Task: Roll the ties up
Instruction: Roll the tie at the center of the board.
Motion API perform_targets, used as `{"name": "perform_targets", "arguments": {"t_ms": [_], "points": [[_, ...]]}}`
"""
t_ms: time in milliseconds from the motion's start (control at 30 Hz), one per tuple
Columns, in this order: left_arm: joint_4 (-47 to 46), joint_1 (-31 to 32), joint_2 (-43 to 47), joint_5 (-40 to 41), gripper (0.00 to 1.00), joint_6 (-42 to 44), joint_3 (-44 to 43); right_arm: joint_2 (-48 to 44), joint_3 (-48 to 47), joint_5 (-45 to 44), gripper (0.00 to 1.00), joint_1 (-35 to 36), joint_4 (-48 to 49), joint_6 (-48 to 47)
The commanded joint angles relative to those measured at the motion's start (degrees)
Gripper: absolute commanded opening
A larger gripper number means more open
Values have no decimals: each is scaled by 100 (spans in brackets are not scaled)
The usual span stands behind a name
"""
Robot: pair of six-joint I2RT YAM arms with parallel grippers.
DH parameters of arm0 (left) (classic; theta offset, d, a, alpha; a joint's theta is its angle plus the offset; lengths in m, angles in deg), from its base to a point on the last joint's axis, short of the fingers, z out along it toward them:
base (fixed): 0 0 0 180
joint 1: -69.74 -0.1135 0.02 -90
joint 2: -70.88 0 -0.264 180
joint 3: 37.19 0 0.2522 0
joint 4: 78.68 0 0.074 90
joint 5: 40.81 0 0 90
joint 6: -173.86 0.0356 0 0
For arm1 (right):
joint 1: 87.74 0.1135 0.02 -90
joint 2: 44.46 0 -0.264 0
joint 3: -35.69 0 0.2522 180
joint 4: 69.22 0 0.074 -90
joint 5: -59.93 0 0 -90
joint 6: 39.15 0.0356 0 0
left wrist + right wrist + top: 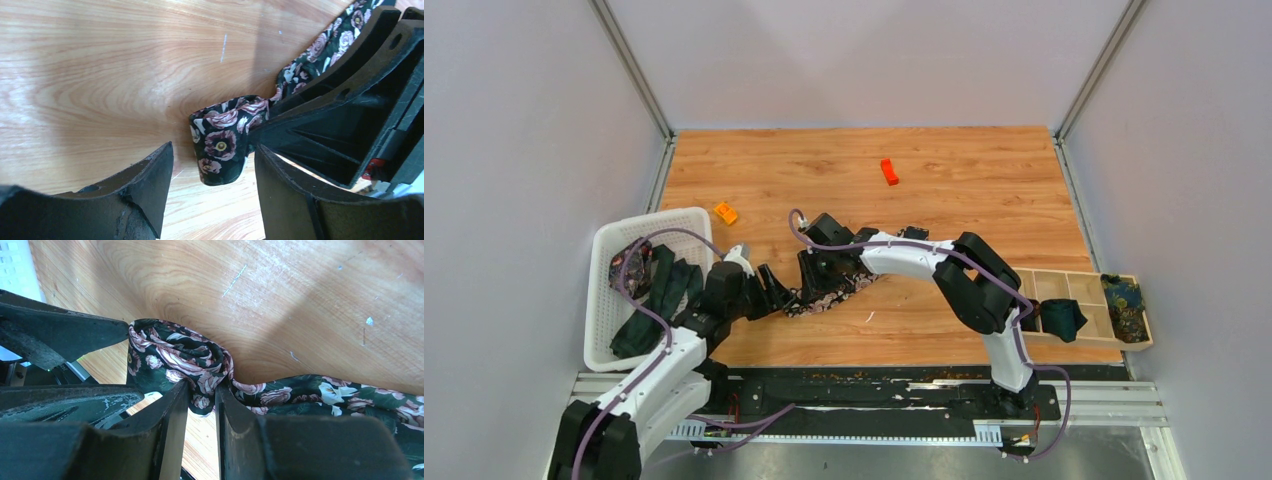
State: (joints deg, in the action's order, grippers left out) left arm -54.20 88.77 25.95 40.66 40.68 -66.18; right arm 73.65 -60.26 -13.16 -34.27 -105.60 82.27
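Wood tabletop (pixel 944 170), tie (pixel 175 357) in right end effector (pixel 201 388)

Pale grey walls (pixel 524 120) enclose a wooden table (pixel 984 190); metal rails (pixel 1114 405) edge its near side.

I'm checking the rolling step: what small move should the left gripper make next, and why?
Probably close the left gripper on the rolled end of the floral tie: its jaws stand open either side of that roll, the right gripper pinches it, and the rest trails unrolled.
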Motion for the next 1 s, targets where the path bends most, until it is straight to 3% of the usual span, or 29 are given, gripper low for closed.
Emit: {"name": "perform_targets", "arguments": {"t_ms": [0, 367, 533, 800, 967], "points": [[-798, -206, -154, -681, 67, -259, 115, 218, 147, -197, 26, -47, -51, -96], [-1336, -268, -761, -719, 61, -644, 416, 232, 178, -183, 26, -47, -42, -77], [-1631, -268, -1079, -724, 53, -695, 470, 231, 194, -179, 26, -48, -46, -78], [-1701, -268, -1358, -821, 21, -479, 374, -2, 128, -50, 30, -118, -85, -98], [-1025, -268, -1093, -514, 14, -114, 112, -437, 171, -164, 41, -347, -95, -201]]}}
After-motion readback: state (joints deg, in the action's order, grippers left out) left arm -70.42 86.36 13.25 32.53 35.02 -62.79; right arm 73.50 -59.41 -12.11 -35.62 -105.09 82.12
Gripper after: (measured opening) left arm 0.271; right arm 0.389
